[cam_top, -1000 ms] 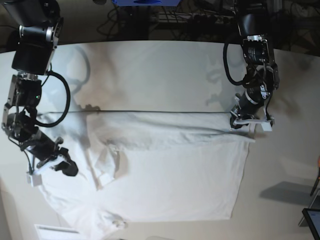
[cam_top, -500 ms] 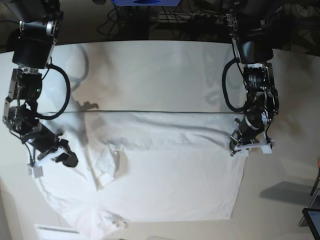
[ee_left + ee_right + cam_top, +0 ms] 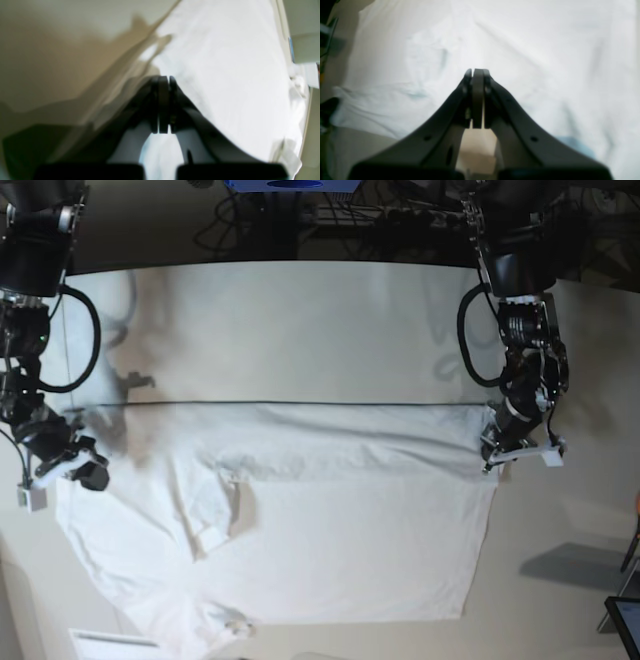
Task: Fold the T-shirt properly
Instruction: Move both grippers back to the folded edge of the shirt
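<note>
The white T-shirt lies spread across the front half of the off-white table, with its upper part folded down in a band and a sleeve flap lying on the body. My right gripper is at the shirt's left edge, shut above the cloth. In the right wrist view its jaws are closed over the shirt. My left gripper is shut on the shirt's right edge. In the left wrist view its jaws are closed where the shirt meets the tabletop.
A thin dark seam runs across the table just behind the shirt. A white slab lies at the front left edge. A dark object stands off the table at the front right. Cables hang behind the back edge.
My right gripper has moved left. My left gripper has shifted slightly right, and the shirt's right edge is pulled tauter.
</note>
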Controlling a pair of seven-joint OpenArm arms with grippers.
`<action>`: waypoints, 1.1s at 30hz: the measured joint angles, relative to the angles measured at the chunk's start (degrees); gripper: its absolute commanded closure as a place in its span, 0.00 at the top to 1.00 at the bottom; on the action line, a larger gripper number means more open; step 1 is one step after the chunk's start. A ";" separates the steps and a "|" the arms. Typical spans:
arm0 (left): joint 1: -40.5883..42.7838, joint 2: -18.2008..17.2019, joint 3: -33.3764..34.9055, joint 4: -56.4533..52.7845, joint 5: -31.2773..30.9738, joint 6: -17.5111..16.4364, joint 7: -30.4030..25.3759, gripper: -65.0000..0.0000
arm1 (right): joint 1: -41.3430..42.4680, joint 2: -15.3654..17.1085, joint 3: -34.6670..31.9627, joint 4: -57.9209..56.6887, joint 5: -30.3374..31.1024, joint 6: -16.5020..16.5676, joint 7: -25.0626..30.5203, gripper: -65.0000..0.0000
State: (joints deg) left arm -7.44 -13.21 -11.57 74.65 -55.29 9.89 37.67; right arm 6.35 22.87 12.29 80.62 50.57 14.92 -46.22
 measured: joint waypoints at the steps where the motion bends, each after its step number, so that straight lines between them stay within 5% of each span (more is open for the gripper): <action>1: 1.77 -0.13 -0.79 3.23 0.24 -0.09 -0.02 0.00 | -1.29 0.87 0.07 1.53 -1.60 0.07 0.90 0.00; 7: 8.11 -0.90 0.26 22.14 6.21 -0.83 -0.76 0.00 | -6.12 1.36 -5.90 14.12 -22.23 0.85 7.74 0.03; 12: 12.00 -0.09 5.07 27.71 24.11 -0.85 0.24 0.00 | -10.67 -2.69 -9.62 16.98 -36.92 0.90 10.69 0.33; 14: 11.91 0.52 5.20 27.71 24.87 -0.92 0.20 0.00 | -11.50 -4.07 -9.60 16.72 -39.41 0.92 11.41 0.38; 21: 11.26 0.59 5.09 26.01 30.91 -7.15 0.04 0.00 | -11.45 -4.66 -9.55 11.04 -40.63 0.92 17.46 0.38; 27: 10.19 0.81 5.27 23.02 34.93 -7.63 -4.98 0.00 | -11.28 -4.70 -8.37 4.63 -40.52 1.31 23.50 0.38; 33: 9.64 0.81 5.90 15.30 35.21 -7.32 -6.91 0.00 | -9.38 -4.31 -5.51 1.27 -41.11 0.33 23.71 0.38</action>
State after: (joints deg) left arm 2.20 -12.40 -5.67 89.95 -20.08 2.57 30.76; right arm -3.03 18.57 6.79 81.89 9.45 15.25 -22.50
